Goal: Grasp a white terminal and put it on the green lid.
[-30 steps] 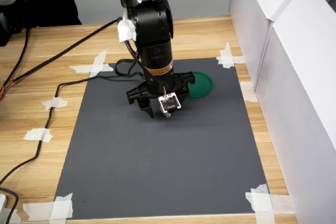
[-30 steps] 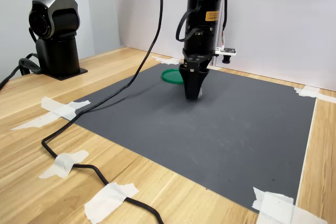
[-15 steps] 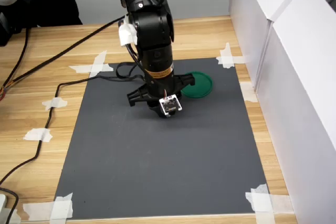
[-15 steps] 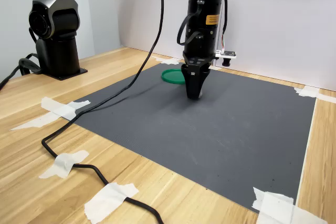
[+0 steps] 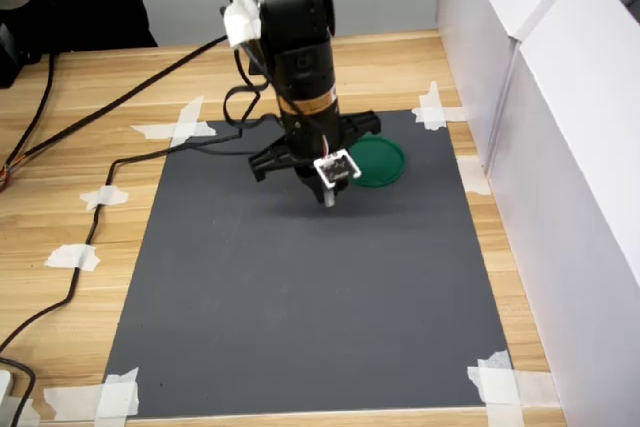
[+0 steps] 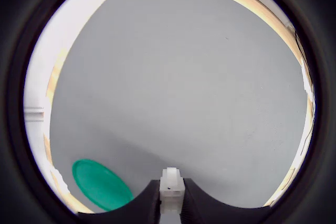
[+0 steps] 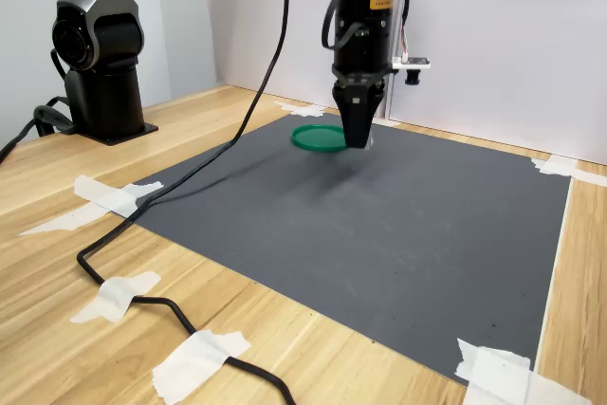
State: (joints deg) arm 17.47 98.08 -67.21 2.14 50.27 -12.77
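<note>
Pinching the white terminal [image 6: 171, 188] between closed jaws, the gripper [image 5: 329, 197] hangs above the dark mat [image 5: 300, 327] in both exterior views, clear of the surface. The wrist view shows the small block caught only at the tips, with its upper end poking out beyond them. The green lid [image 5: 377, 161] lies flat on the mat just beside the gripper, toward the first exterior view's right, and it is empty.

Such a shallow hold is the main risk: a quick sideways swing could let the block twist or slip out onto the mat. Releasing from too high is another, since so light a piece would likely bounce off the lid's raised rim. Opening before it is centred would drop it short.
</note>
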